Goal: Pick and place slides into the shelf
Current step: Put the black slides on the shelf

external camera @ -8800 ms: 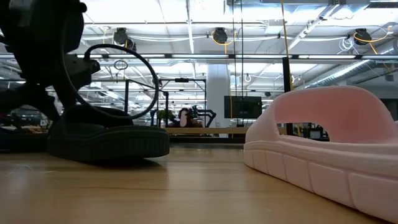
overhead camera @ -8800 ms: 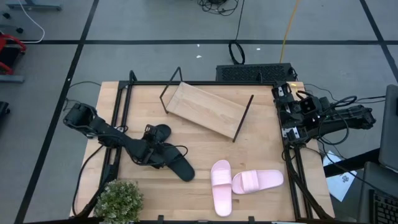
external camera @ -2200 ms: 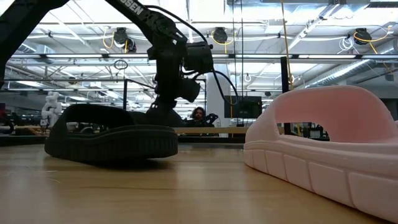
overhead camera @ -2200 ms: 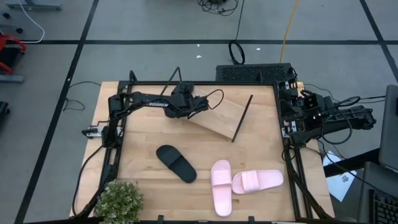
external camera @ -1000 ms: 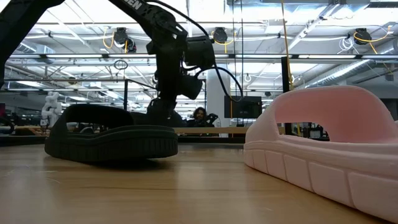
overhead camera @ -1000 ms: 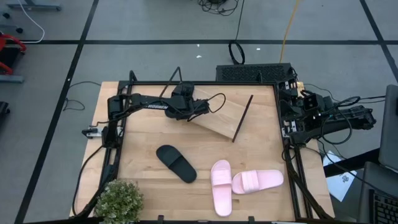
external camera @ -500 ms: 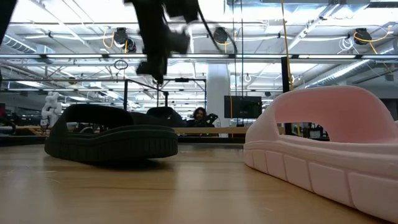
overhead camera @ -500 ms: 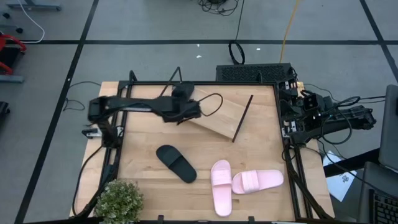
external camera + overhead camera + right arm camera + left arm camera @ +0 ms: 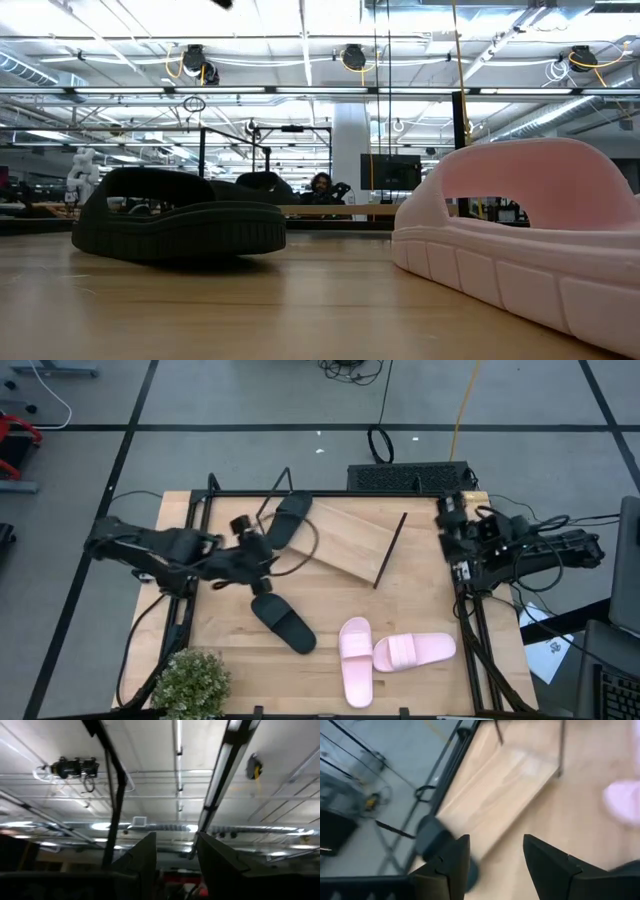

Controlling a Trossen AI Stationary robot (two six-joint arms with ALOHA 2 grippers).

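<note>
My left arm reaches in from the left edge and stretches rightward over the left half of the scene, elbow out at the far left, wrist about midway between the near and far sides. My left end effector [image 9: 262,550] sits at the tip of that reach with its two dark fingers [image 9: 451,862] spread apart and a clear gap between them, gripping nothing. My right arm is folded up at the right edge, its end effector [image 9: 447,525] pointing upward with its fingers [image 9: 145,855] parted and nothing between them.
</note>
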